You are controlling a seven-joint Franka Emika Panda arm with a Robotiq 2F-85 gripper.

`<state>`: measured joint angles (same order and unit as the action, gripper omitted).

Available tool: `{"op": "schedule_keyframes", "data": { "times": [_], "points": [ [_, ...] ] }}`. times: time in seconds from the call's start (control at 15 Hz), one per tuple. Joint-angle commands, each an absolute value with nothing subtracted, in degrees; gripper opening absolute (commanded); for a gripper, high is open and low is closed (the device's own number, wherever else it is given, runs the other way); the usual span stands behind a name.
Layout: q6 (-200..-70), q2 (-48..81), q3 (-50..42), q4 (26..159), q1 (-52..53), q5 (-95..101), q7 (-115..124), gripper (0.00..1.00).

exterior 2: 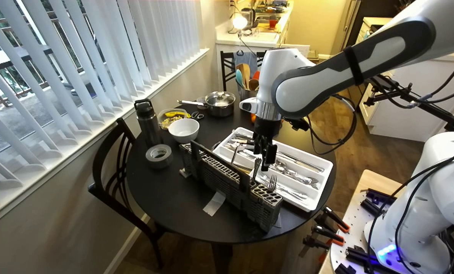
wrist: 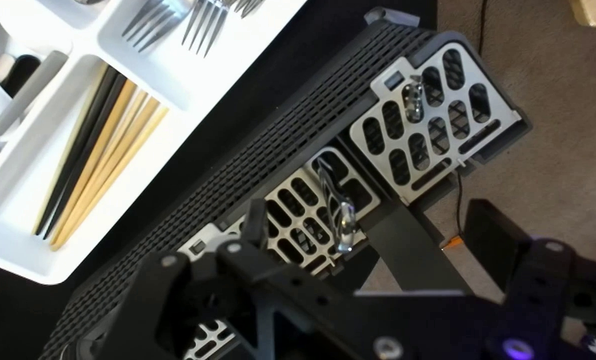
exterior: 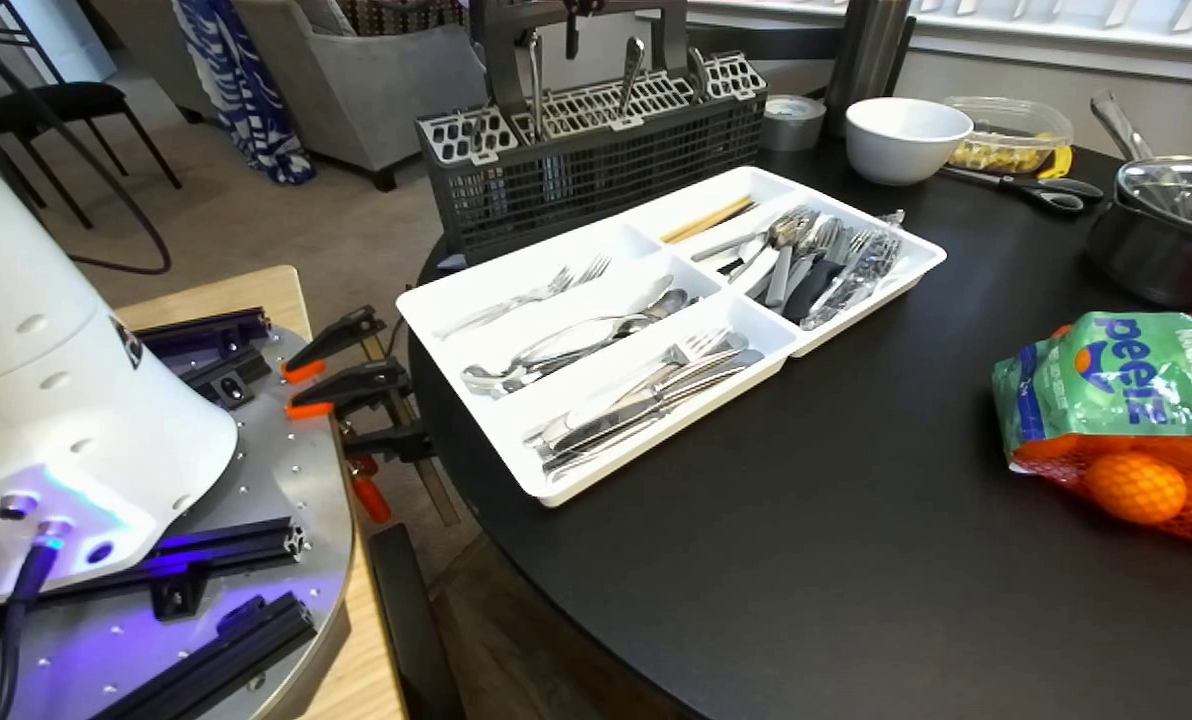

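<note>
My gripper (wrist: pixel 373 227) stands open over the grey cutlery basket (wrist: pixel 298 117), its fingers wide apart with nothing held. A shiny upright utensil (wrist: pixel 342 220) rises from a slotted lid between the fingers, nearer the left finger (wrist: pixel 255 222) and seemingly untouched. A smaller utensil end (wrist: pixel 413 102) pokes from the end lid. In an exterior view the gripper (exterior 2: pixel 267 154) points down beside the basket's handle, close to that utensil (exterior 2: pixel 256 167). Beside the basket lies a white divided tray (exterior: pixel 546 495) with forks (exterior: pixel 581 275), spoons (exterior: pixel 596 340), knives (exterior: pixel 646 410) and chopsticks (exterior: pixel 706 220).
Around the black round table (exterior: pixel 856 560) stand a white bowl (exterior 2: pixel 184 130), a tape roll (exterior 2: pixel 159 156), a dark bottle (exterior 2: pixel 147 120), a lidded pot (exterior 2: pixel 220 103) and a bag of mandarins (exterior: pixel 1136 420). The basket's tall handle (exterior: pixel 501 60) rises near the gripper.
</note>
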<state>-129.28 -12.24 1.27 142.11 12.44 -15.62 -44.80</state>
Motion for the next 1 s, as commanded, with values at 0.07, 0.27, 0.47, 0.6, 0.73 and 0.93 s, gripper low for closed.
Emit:
{"op": "schedule_keyframes", "data": {
  "times": [0.07,0.27,0.47,0.6,0.73,0.93],
  "points": [
    [-133.56,-12.29,2.17,142.84,11.88,-14.80,-45.32,0.74],
    [-134.52,-12.15,2.16,142.91,11.89,-14.61,-45.41,0.53],
    [-134.40,-11.83,2.15,142.82,11.79,-14.49,-45.10,0.34],
    [-134.40,-11.78,2.15,142.87,11.70,-14.49,-45.11,0.20],
    [-134.41,-11.98,2.19,142.95,11.69,-14.52,-45.09,0.08],
    [-134.60,-13.09,2.49,143.64,11.80,-14.43,-44.48,0.01]
  ]
}}
